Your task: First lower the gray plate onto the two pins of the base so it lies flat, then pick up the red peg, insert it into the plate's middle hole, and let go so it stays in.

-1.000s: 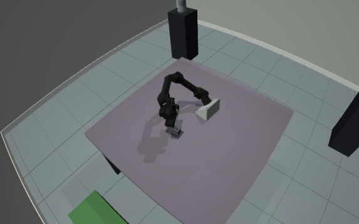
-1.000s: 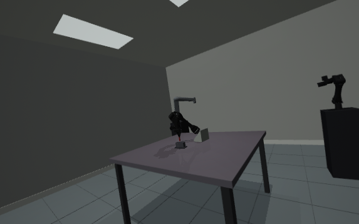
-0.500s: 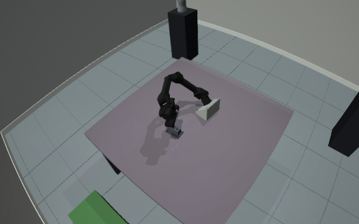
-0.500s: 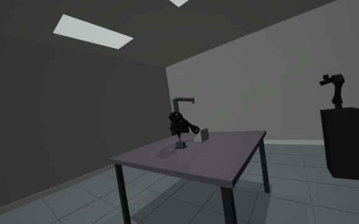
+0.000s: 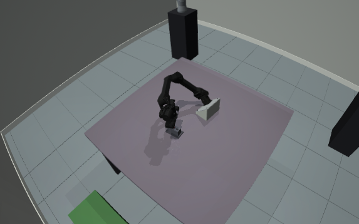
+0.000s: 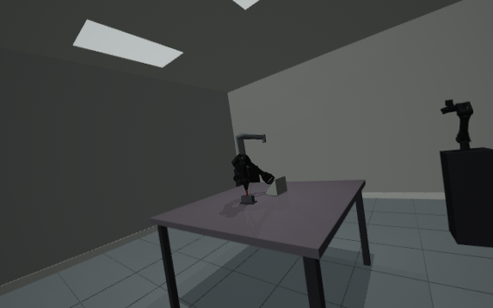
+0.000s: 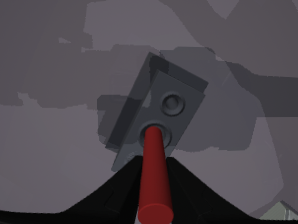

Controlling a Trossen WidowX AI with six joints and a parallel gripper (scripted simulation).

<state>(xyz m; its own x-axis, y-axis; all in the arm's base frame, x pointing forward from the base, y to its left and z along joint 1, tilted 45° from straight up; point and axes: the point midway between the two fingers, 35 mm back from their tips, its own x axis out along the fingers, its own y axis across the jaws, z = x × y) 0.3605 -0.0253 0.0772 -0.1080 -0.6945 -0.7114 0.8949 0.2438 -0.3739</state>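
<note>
My gripper (image 5: 170, 126) (image 6: 246, 189) (image 7: 154, 163) is shut on the red peg (image 6: 246, 194) (image 7: 154, 175), which points down. In the wrist view the peg's far end overlaps the middle hole of the gray plate (image 7: 162, 87) (image 6: 248, 198). I cannot tell whether the tip is above the hole or just inside it. Most of the peg stands above the plate. The plate appears to lie flat on the base (image 5: 178, 136) (image 7: 129, 112). One end hole shows clear beyond the peg; the near end of the plate is partly hidden by the peg and fingers.
My arm rises from a pale wedge-shaped mount (image 5: 213, 109) (image 6: 281, 186) on the mauve table (image 5: 230, 141) (image 6: 282, 219). Dark pedestals (image 5: 183, 34) (image 6: 471, 194) stand beyond the table. A green block (image 5: 94, 208) is on the floor in the top view.
</note>
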